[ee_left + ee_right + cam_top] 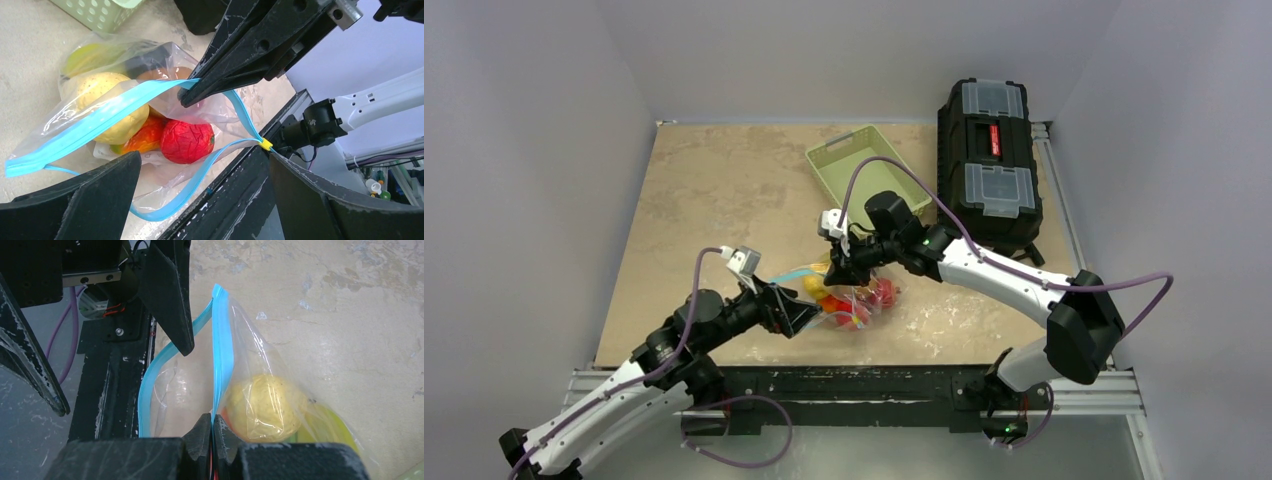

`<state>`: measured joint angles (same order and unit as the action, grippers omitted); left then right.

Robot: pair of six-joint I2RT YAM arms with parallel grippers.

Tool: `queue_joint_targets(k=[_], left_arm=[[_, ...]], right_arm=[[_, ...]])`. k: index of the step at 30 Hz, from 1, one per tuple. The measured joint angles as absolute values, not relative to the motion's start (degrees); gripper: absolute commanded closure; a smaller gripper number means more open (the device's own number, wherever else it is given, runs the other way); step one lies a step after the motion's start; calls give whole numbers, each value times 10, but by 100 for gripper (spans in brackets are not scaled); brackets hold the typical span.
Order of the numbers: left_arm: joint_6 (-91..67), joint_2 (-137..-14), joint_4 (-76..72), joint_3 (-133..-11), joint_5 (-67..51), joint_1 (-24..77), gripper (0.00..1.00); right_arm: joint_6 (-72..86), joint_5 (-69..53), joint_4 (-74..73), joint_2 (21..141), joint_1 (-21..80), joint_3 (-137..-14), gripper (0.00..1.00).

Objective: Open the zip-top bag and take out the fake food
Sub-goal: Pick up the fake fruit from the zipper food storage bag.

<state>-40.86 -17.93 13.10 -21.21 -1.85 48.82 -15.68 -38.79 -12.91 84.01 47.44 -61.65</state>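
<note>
R claw point(212, 426) pinching zip-top bag point(100, 117) (unzipped), L claw point(204, 157) wide

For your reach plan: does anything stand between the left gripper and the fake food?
Nothing visible. The right gripper pinches the upper zip strip, holding the bag mouth open; the red piece lies just inside, facing the open left gripper.

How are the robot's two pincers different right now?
The left pincer is wide open; the right pincer is pinched shut. The left holds nothing; the right grips the blue strip of the bag. Both are black and sit at the bag's open mouth.
</note>
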Motion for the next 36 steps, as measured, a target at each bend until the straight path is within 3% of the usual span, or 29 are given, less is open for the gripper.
queue_joint_targets(k=[36], left_arm=[[-414,-235,73,-199,-30,488,1]], right_arm=[[-161,-392,-131,849,474,-616,100]])
